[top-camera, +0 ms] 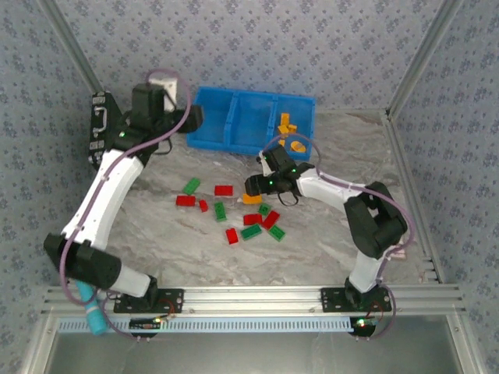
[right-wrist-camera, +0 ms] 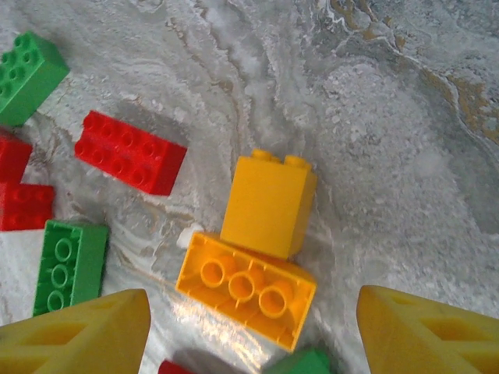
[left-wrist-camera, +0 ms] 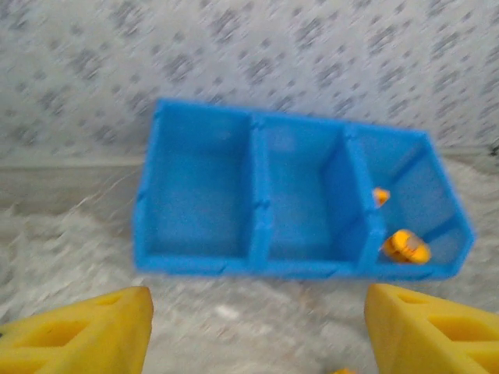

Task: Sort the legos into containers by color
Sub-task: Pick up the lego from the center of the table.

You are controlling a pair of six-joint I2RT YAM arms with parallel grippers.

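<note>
The blue bin (top-camera: pixel 234 117) stands at the back with three compartments. Its left (left-wrist-camera: pixel 199 195) and middle (left-wrist-camera: pixel 300 195) compartments are bare, and the right one holds orange bricks (left-wrist-camera: pixel 405 248). My left gripper (left-wrist-camera: pixel 257 294) hovers open just in front of the bin, nothing between its fingers. My right gripper (right-wrist-camera: pixel 253 302) is open low over two touching orange legos: one on its side (right-wrist-camera: pixel 269 204), one studs-down (right-wrist-camera: pixel 245 288). Red and green legos (top-camera: pixel 234 214) lie scattered mid-table, left of and in front of the right gripper (top-camera: pixel 251 187).
A black case with a silver handle (top-camera: pixel 101 128) sits at the far left by the left arm. A red brick (right-wrist-camera: pixel 131 152) and green bricks (right-wrist-camera: pixel 69 265) lie close to the right gripper's left finger. Patterned walls enclose the table.
</note>
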